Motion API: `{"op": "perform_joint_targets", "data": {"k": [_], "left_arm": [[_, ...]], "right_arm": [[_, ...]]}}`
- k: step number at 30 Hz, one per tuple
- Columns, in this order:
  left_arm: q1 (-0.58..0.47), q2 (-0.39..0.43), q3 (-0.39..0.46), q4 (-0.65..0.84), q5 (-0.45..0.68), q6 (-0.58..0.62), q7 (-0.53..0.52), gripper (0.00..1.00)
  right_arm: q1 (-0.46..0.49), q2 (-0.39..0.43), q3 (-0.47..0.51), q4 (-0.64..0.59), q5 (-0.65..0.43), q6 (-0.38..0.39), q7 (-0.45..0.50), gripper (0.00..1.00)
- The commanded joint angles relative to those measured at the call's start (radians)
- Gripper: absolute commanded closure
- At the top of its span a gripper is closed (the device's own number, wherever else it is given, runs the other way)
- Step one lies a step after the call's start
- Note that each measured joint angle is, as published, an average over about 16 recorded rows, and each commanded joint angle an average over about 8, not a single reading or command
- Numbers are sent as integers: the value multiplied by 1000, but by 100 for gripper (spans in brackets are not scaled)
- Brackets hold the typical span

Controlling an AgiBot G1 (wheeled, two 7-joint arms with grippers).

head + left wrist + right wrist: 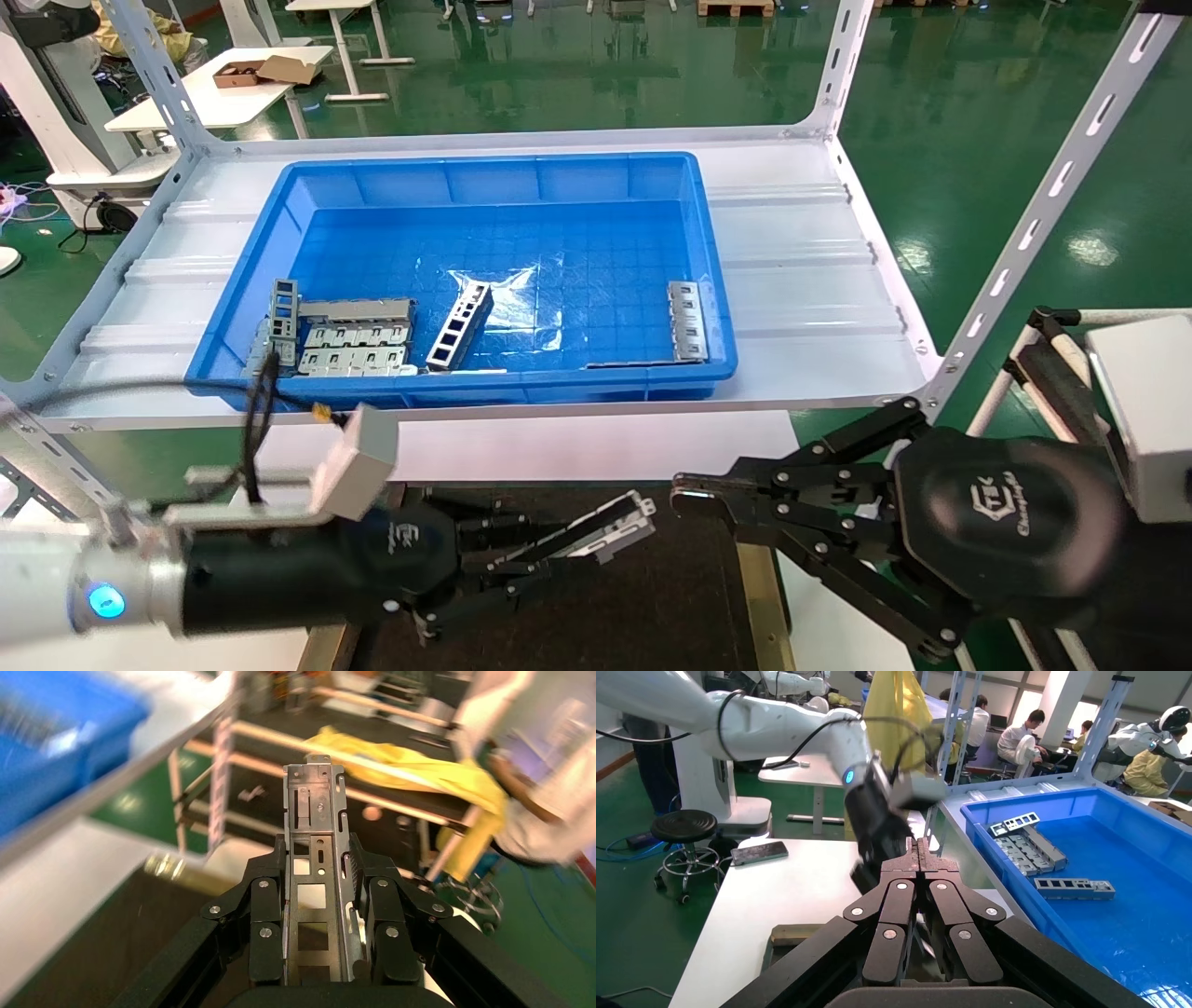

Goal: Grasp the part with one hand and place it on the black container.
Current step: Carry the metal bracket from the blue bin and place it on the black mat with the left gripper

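Observation:
My left gripper (545, 559) is shut on the part (616, 522), a long grey metal channel strip. It holds the strip by its side walls, high above the black container (652, 606), whose olive-gold rail is on the right. In the left wrist view the part (316, 832) sticks out forward between the black fingers (263, 903), with the dark container surface (98, 945) below. My right gripper (694, 494) is shut and empty, close to the right of the part's free end. In the right wrist view its jaws (921, 855) are pressed together, and the left arm (870, 804) is just beyond them.
A deep blue bin (708, 280) stands on the white shelf (819, 280) behind and holds several grey metal pieces (354, 340), including a ladder-like strip (461, 326). Slanted shelf posts (1052, 196) rise on the right. A white table (772, 896) lies left of the container.

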Motion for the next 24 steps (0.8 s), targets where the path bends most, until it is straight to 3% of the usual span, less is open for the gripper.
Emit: {"op": "perform_joint_targets", "data": {"k": [1,10,24], "left_arm": [[67,-15,0,-61,6,-71,-40,100],[228,27,61,-182,153,-429,-252,100],[206,206,174,-27,376,-740,-528,100]], "right_arm": [[0,0,0,0,0,0,0,100],[0,0,-1,0,0,0,0,100],[0,1,-1,0,1,1,-1,100]]}}
